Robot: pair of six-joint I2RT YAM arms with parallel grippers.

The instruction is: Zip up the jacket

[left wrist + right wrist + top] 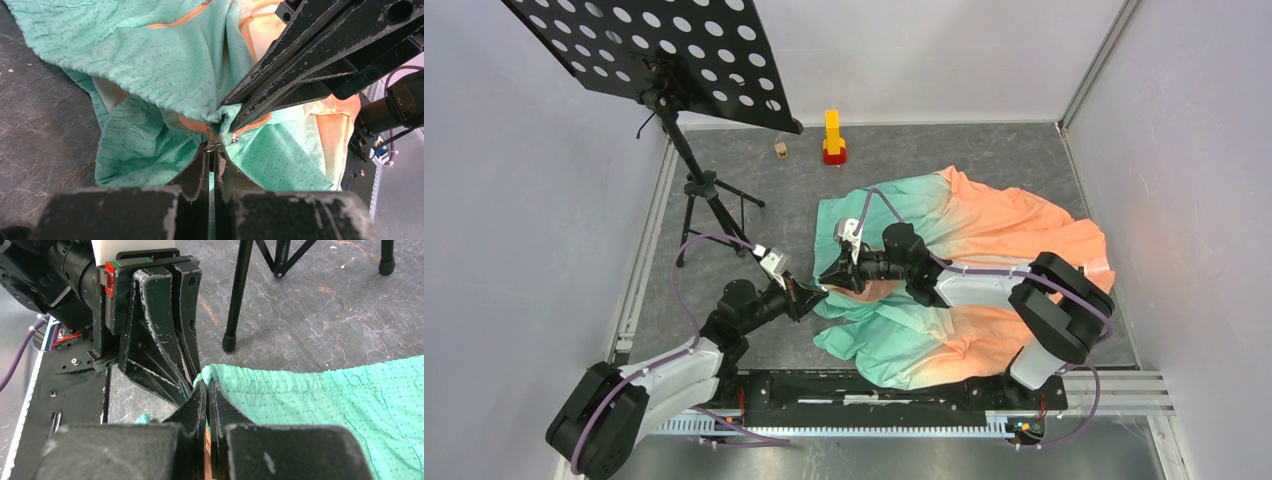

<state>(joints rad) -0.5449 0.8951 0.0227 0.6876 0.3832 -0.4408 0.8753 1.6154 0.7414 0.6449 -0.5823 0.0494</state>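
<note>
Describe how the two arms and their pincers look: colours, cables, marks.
Both arms have white link shells and black rounded joints: left arm, right arm. A purple cable runs along each. The left pincer and right pincer have black, tapered fingers with scuffed, whitish edges. A small red and green part sits at the left pincer's base.

Grippers nose to nose at centre!
The left arm (674,365) stretches forward and rightward, the right arm (979,287) folds across leftward. The left gripper (812,291) and right gripper (828,279) meet tip to tip, jaws closed, each pinching the jacket (984,230).
</note>
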